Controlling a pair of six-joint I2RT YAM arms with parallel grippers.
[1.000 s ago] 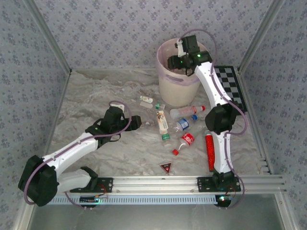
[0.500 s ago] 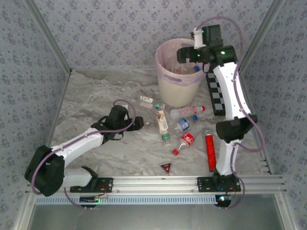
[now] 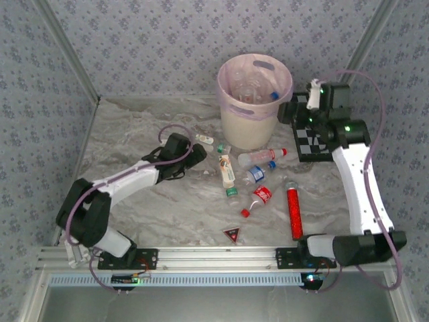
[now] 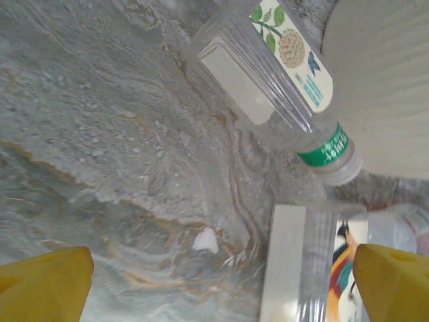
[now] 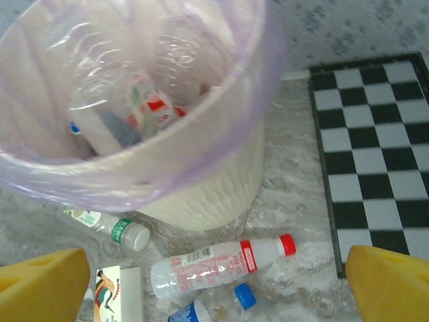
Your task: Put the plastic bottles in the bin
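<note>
After the right end effector (image 3: pixel 289 109) pulled back from over the bin (image 3: pixel 234 124), spread wide and empty, the left end effector (image 3: pixel 199 153), spread wide too, moved up to the plastic bottles (image 3: pixel 260 157) lying on the table (image 3: pixel 134 134), so more were left to pick.

At the back of the table (image 3: pixel 134 134) we see the bin (image 3: pixel 244 131), with bottles (image 3: pixel 249 90) lying in it. The checkerboard (image 3: pixel 320 142) lies to its right. Just before the bin, loose bottles (image 3: pixel 260 158) lie scattered on the table. The tube (image 3: pixel 293 213) lies right of them, and the triangle (image 3: pixel 232 234) before them, nearest us. The left gripper (image 3: pixel 198 153) sits just left of the loose bottles; the right gripper (image 3: pixel 288 111) hangs just right of the bin.
</note>
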